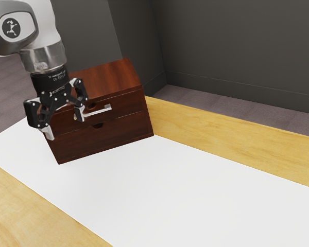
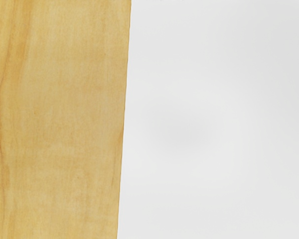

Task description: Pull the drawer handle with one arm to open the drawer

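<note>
1. jaws wide open, holding nothing, upper left of the exterior view, just in front of the wooden cabinet.
2. drawer handle: silver bar on the upper drawer front, just right of the jaws, not touched.
3. drawer looks shut; pull not started.
4. wrist view faces down on the white mat and bare counter, so the hand isn't aimed at the bar.
5. wide spread probably there to straddle the bar; next call: shift right, close, pull outward.
</note>
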